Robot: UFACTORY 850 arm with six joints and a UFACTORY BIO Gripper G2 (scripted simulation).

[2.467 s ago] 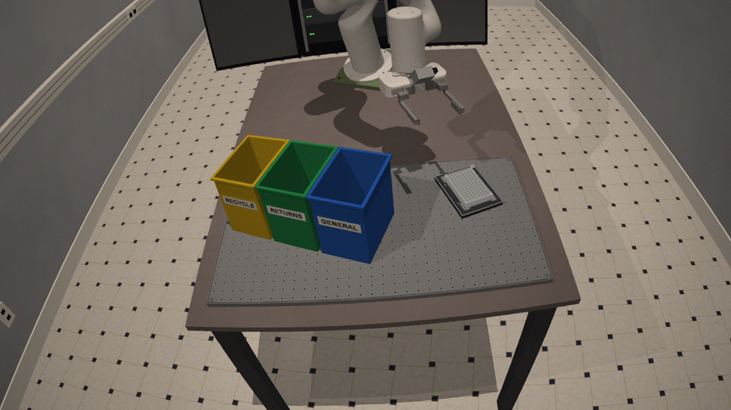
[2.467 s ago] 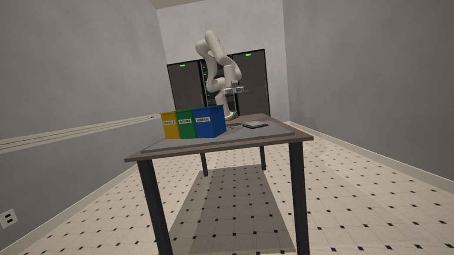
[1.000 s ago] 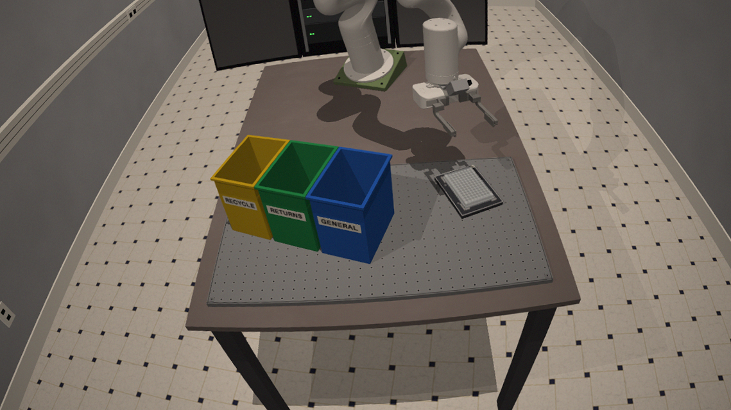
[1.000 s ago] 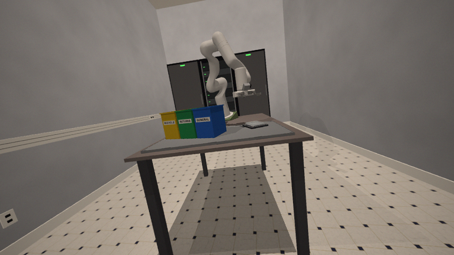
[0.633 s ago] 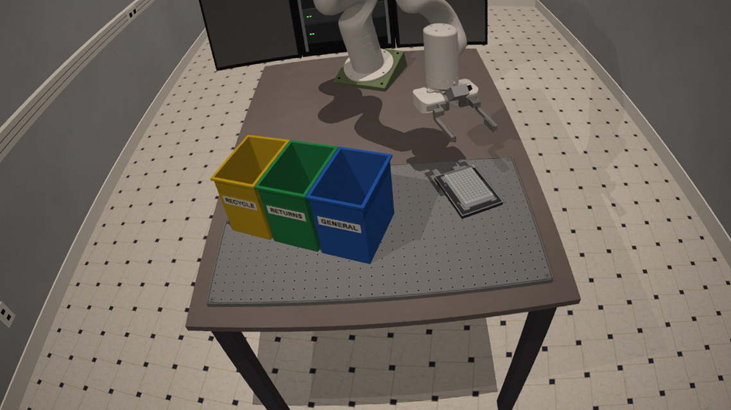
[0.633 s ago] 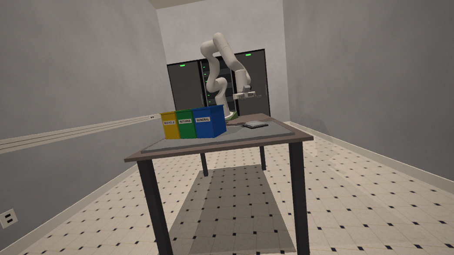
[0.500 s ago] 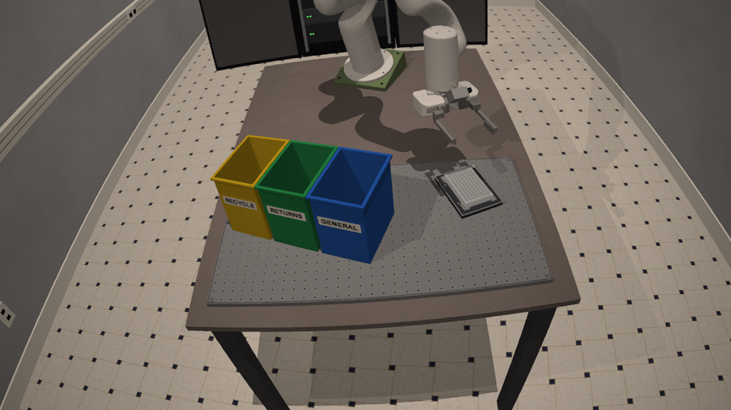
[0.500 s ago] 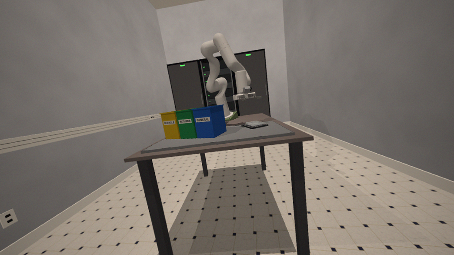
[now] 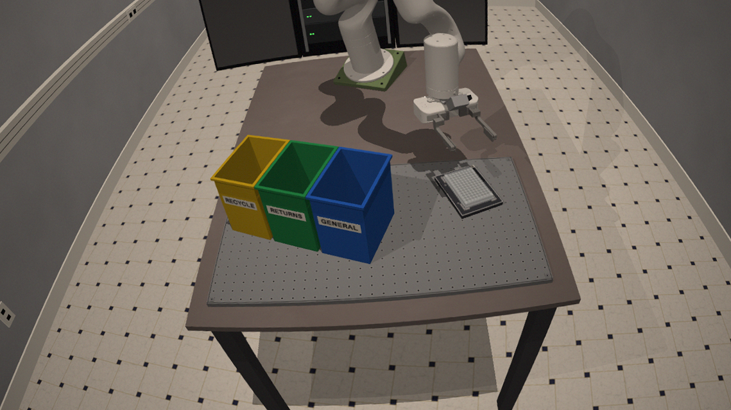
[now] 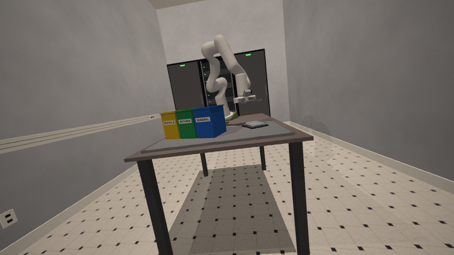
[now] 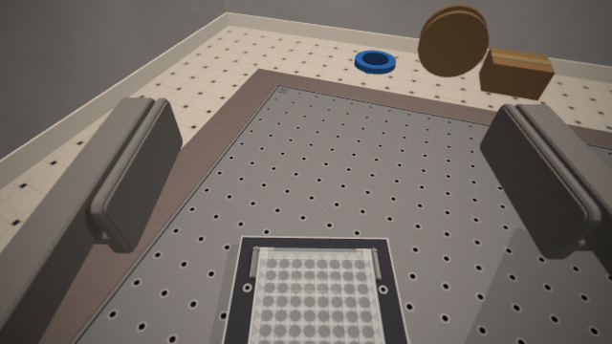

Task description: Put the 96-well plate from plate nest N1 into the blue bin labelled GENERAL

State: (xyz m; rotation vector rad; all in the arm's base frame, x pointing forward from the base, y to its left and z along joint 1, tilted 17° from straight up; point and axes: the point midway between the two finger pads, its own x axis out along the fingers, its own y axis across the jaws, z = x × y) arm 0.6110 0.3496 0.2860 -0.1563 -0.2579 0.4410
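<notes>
The clear 96-well plate [image 9: 470, 187] [image 10: 254, 123] [image 11: 316, 301] sits in the dark plate nest N1 [image 9: 462, 214] [image 11: 396, 306] on the right of the breadboard. My gripper [image 9: 473, 142] [image 11: 330, 177] is open and empty, pointing toward the front of the table. It is above and behind the nest, well clear of the plate. The blue GENERAL bin [image 9: 342, 237] [image 10: 209, 125] stands upright left of the nest. The green RETURNS bin [image 9: 292, 232] [image 10: 186, 129] and the yellow RECYCLE bin [image 9: 245, 218] [image 10: 171, 130] stand upright in a row beside it. The near part of the plate is cut off in the wrist view.
The perforated breadboard [image 9: 447, 267] [image 10: 184, 146] [image 11: 335, 191] lies on the brown table [image 9: 375, 312] [image 10: 223, 146]. The robot base [image 9: 369, 68] stands at the table's back. The wrist view shows a blue ring [image 11: 375, 68], a brown disc [image 11: 451, 45] and a brown box [image 11: 513, 76] beyond the table.
</notes>
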